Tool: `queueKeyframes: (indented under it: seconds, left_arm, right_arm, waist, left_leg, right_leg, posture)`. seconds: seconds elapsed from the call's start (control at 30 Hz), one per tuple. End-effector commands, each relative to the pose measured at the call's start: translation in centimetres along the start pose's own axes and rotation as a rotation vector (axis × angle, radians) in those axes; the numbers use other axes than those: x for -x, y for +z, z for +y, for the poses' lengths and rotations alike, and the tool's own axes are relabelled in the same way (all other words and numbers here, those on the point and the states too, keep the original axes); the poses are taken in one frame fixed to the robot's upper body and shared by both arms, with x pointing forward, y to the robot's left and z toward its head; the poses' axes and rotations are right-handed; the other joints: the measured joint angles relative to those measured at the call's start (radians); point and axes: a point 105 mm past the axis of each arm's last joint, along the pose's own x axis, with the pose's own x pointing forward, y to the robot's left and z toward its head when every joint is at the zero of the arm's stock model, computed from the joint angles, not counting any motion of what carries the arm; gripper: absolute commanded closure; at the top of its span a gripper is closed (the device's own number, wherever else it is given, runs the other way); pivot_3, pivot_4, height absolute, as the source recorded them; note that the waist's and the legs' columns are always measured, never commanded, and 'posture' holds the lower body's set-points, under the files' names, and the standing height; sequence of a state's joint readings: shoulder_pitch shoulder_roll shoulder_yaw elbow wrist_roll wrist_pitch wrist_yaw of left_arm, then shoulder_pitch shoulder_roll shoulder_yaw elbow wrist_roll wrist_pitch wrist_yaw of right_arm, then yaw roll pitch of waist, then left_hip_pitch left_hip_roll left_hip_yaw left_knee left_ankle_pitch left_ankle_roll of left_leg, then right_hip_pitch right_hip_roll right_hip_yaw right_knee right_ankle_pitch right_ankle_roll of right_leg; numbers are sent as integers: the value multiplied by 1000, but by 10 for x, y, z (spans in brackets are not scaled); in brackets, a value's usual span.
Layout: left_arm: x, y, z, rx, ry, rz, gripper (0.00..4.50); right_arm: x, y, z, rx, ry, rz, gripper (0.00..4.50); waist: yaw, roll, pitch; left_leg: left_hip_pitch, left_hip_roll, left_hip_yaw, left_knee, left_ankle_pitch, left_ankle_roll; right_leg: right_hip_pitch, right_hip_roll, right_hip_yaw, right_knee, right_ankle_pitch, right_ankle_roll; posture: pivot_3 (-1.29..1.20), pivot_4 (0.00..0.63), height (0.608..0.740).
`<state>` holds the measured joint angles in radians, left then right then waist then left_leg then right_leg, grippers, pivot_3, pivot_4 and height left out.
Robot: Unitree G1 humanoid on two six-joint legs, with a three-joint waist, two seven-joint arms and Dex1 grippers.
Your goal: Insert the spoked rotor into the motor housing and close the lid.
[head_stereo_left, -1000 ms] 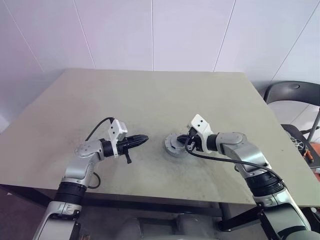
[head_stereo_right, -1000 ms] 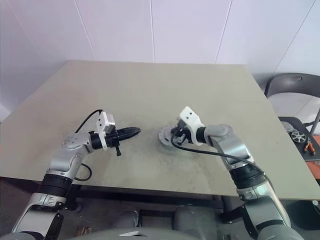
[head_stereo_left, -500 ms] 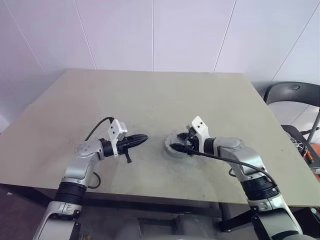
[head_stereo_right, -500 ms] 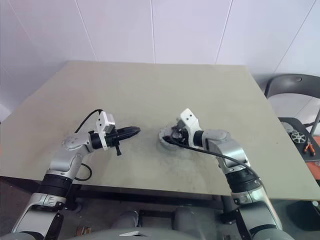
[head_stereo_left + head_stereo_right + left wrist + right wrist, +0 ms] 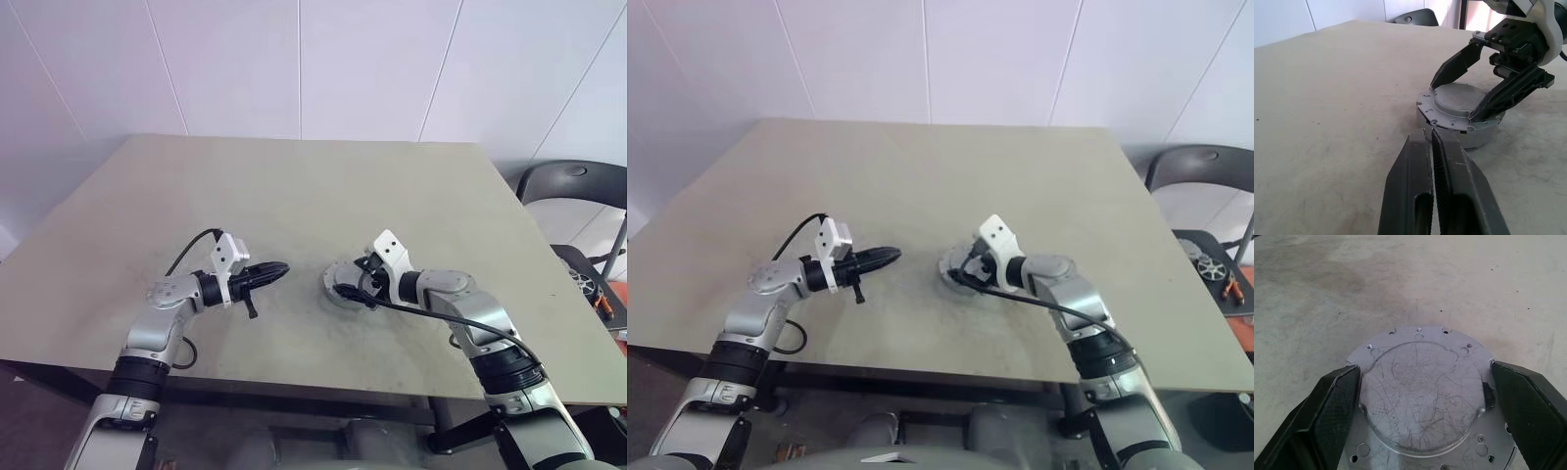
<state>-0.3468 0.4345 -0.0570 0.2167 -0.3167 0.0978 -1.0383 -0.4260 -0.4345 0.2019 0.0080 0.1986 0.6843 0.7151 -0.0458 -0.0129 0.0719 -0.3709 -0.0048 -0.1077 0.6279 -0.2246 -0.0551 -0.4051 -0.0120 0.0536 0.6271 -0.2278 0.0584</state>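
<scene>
The silver motor housing (image 5: 342,290) stands near the middle of the table. The grey, scratched lid (image 5: 1422,401) lies flat on top of it, with small screw holes around its flange. My right gripper (image 5: 349,286) is open. Its black fingers (image 5: 1455,64) stand on either side of the lid's raised centre, close to its edges. My left gripper (image 5: 283,266) is shut and empty. It hovers just left of the housing and points at it, and in the left wrist view its tips (image 5: 1428,133) stop short of the housing's wall (image 5: 1476,138). The spoked rotor is hidden.
The tan table (image 5: 294,196) has bare room on all sides of the housing. Beyond its right edge a dark chair (image 5: 573,181) stands. On the chair's seat lie a small spoked wheel (image 5: 1212,266) and orange tools (image 5: 1236,289).
My right gripper has gone from shut to open over the housing, and its wrist has rolled slightly. The lid stays flat on the housing. The left arm has kept still.
</scene>
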Motion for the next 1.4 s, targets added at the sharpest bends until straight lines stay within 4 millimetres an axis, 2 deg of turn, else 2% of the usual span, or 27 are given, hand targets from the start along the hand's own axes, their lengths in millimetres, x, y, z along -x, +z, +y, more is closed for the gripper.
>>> queueKeyframes:
  seconds: [0.03, 0.2, 0.4, 0.63, 0.97, 1.17, 1.4]
  left_arm:
    - [4, 11, 6, -44, 21, -23, 4260]
    - [3, 10, 6, -45, 24, -19, 4260]
    - [2, 10, 5, -46, 22, -18, 4260]
    - [1, 10, 5, -46, 24, -18, 4260]
    - [1, 8, 6, -47, 29, -7, 4260]
    - [1, 8, 6, -47, 27, -6, 4260]
    - [1, 8, 6, -47, 26, -6, 4260]
  right_arm:
    - [-2, -20, 2, -18, 3, 70, 933]
    - [-3, -19, 3, -27, 13, 66, 1005]
    - [-3, -7, 0, -55, 1, 10, 1005]
    - [-3, -14, 0, -24, 0, 39, 1005]
    - [-5, -12, -9, -10, -40, 24, 1005]
    - [-5, -26, -7, 14, -33, 91, 1005]
    - [-1, -41, -16, 20, -73, 171, 1005]
  waist:
    - [0, 0, 0]
    - [0, 0, 0]
    - [-1, 0, 0]
    - [-2, 0, 0]
    - [-4, 0, 0]
    - [-10, 0, 0]
    - [-14, 1, -1]
  left_leg:
    - [0, 0, 0, 0, 0, 0]
    - [0, 0, 0, -1, 0, 0]
    - [0, 0, 0, -1, 0, 0]
    - [-1, 0, 0, -1, 0, 0]
    - [-1, 1, 0, -1, 0, 0]
    - [-1, 1, 0, -1, 0, 0]
    - [-1, 1, 0, -1, 0, 0]
  right_leg:
    - [0, 0, 0, 0, 0, 0]
    - [0, 0, 0, -1, 0, 0]
    - [0, 0, 0, -1, 0, 0]
    - [0, 0, 0, -3, 0, 0]
    - [1, 0, 0, -8, 0, 0]
    - [2, 0, 0, -10, 0, 0]
    - [3, -1, -1, -11, 0, 0]
  posture:
    - [0, 0, 740]
    - [0, 0, 740]
    - [0, 0, 740]
    - [0, 0, 740]
    - [0, 0, 740]
    - [0, 0, 740]
    - [0, 0, 740]
